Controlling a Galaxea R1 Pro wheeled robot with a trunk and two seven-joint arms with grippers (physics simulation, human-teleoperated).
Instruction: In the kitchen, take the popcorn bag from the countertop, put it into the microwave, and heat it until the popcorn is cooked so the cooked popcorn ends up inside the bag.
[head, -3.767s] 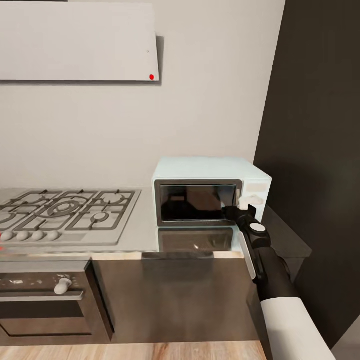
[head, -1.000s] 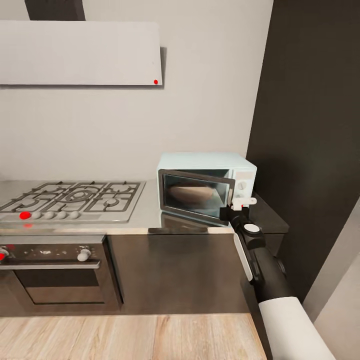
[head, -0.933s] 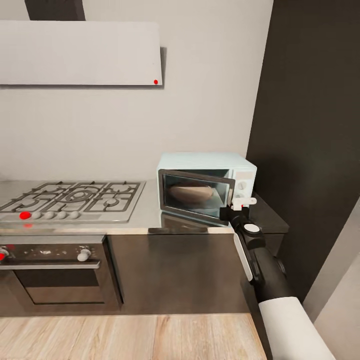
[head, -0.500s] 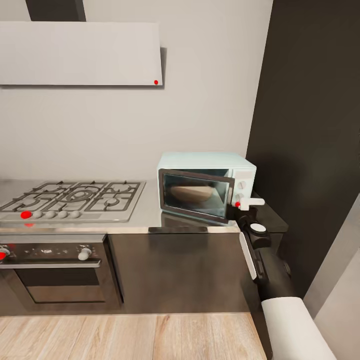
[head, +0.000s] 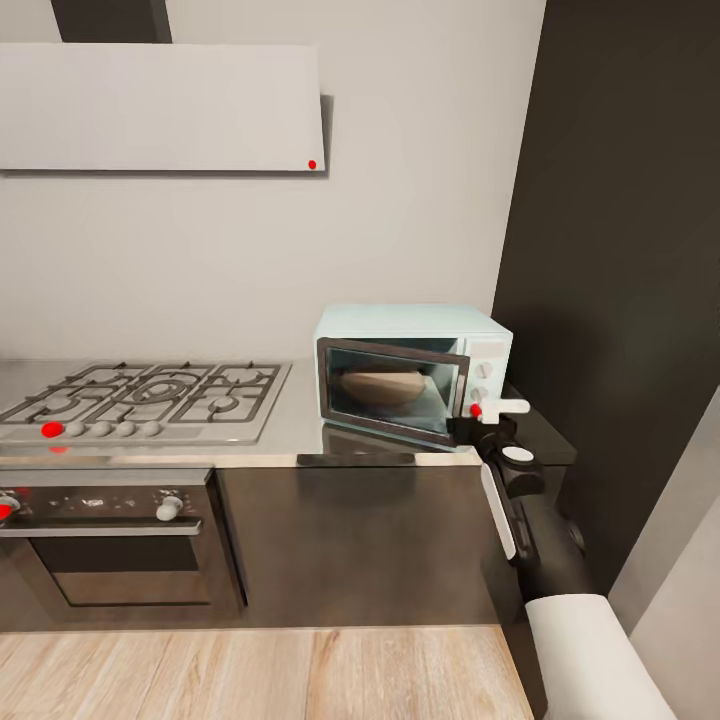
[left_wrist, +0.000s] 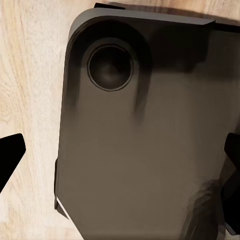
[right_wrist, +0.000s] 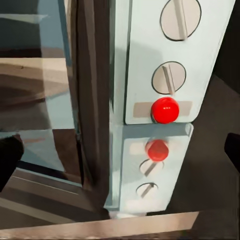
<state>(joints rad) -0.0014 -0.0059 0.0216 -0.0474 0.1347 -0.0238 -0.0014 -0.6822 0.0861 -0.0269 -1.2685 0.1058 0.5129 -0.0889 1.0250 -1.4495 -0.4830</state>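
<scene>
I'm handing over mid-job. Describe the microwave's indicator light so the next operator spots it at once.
Find the pale mint-blue microwave at the right end of the grey countertop, beside the dark wall panel. On its white side panel, right of the glass door, two round knobs sit one above the other. The indicator light is the glowing red dome just below them, the panel's only coloured part.

Microwave (head: 414, 371) door now ajar, formerly shut; popcorn bag (head: 381, 387) visible behind glass. Red indicator light (head: 476, 410) now lit on control panel. Right claw (head: 489, 415) shifted rightward, off door edge to panel front
</scene>
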